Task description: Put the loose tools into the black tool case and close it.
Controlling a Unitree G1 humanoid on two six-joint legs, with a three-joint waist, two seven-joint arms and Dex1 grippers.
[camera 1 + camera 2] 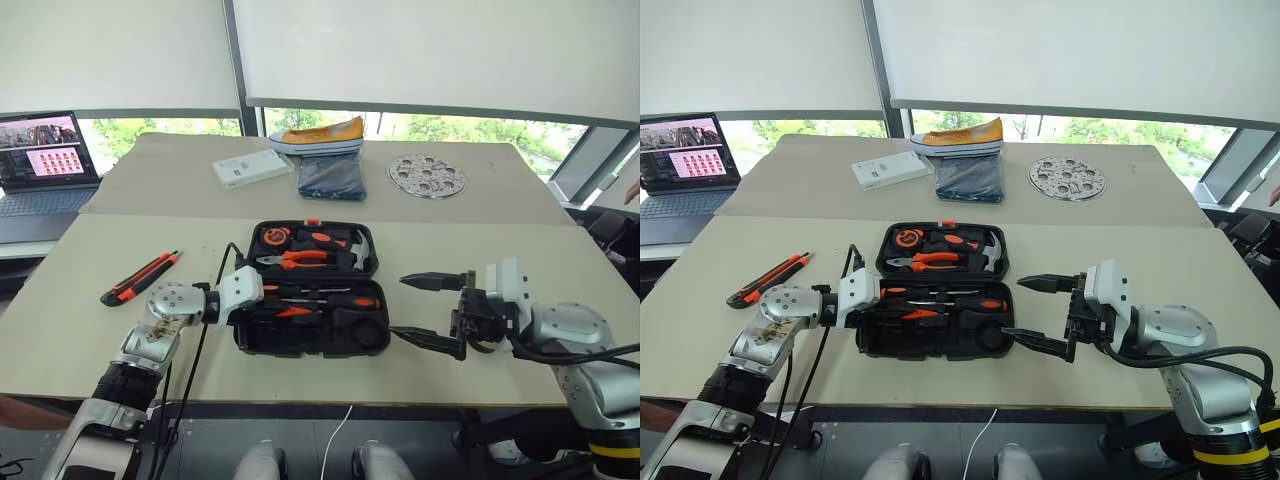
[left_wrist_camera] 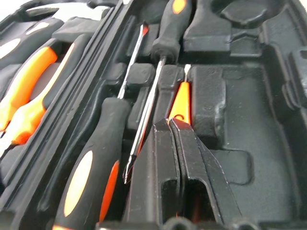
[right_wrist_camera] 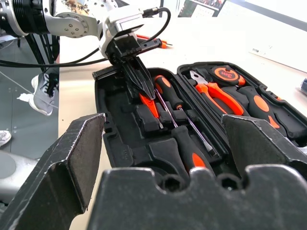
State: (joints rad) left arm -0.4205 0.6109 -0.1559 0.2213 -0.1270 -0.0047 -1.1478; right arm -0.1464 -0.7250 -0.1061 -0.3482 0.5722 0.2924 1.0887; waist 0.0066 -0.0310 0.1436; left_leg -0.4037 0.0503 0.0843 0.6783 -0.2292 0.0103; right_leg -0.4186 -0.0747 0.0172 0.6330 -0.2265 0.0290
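The black tool case (image 1: 300, 350) lies open at the table's middle. Two black-and-orange screwdrivers (image 1: 325, 291) sit in slots of its near half. My left gripper (image 2: 169, 122) is shut inside that half at its left end, and its tips rest on the slim orange screwdriver (image 2: 181, 98) lying in a slot. Nothing shows clamped between the fingers. The orange-and-black utility knife (image 1: 140, 278) lies on the table left of the case. My right gripper (image 1: 400, 307) hovers open and empty just right of the case, pointing at it.
Orange-handled pliers (image 1: 295, 259), a tape measure (image 1: 272, 237) and a hammer (image 1: 352, 246) fill the far half. Further back are a white box (image 1: 250, 168), a dark folded cloth (image 1: 332, 178), a yellow shoe (image 1: 320, 135) and a perforated metal disc (image 1: 427, 176). A laptop (image 1: 45, 160) stands far left.
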